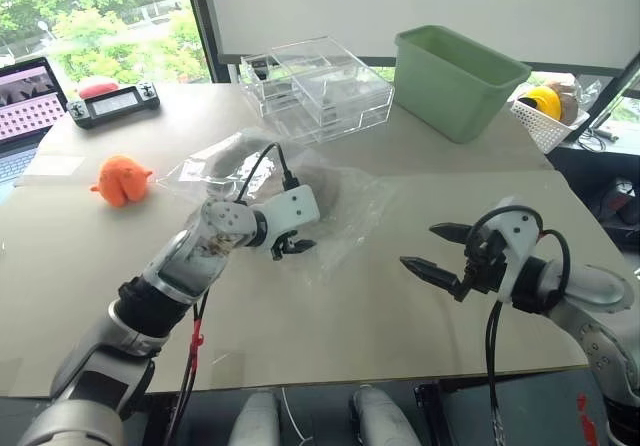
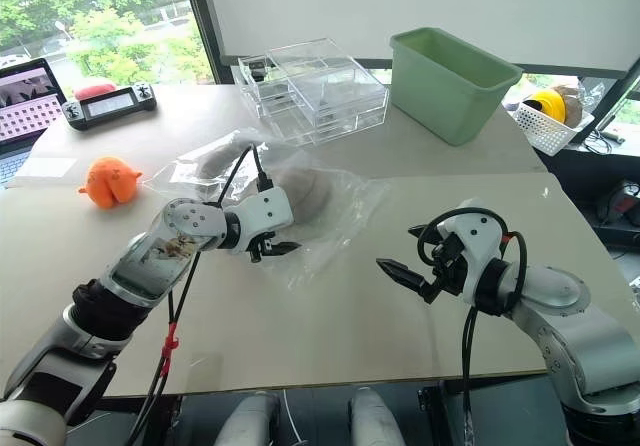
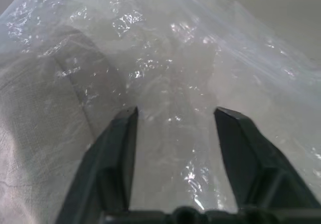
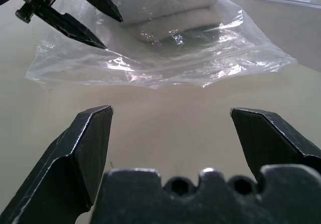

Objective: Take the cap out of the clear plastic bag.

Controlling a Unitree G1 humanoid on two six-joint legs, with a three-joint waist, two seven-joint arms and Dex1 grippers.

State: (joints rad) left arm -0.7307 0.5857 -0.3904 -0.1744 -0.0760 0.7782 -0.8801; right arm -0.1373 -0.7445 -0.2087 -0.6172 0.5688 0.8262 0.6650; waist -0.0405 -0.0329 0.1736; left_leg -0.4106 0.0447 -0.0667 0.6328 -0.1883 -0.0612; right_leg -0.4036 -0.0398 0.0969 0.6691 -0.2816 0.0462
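Observation:
The clear plastic bag (image 1: pixel 345 211) lies crinkled in the middle of the table. The beige cap (image 2: pixel 312 194) is inside it, showing through the film as folded fabric (image 4: pixel 160 3). My left gripper (image 1: pixel 297 248) hangs over the near edge of the bag, pointing down at it. Its fingers (image 3: pixel 118 148) stand apart with the shiny film between and beneath them. My right gripper (image 1: pixel 418 246) is open above bare table to the right of the bag, a short way off and pointing toward it, with nothing between its fingers (image 4: pixel 93 133).
Behind the bag stand stacked clear acrylic boxes (image 1: pixel 320 86) and a green bin (image 1: pixel 455 81). An orange toy (image 1: pixel 120 179) lies at the left. A controller (image 1: pixel 113 104) and a laptop (image 1: pixel 25 101) sit far left. A white basket (image 1: pixel 545 121) is at the right edge.

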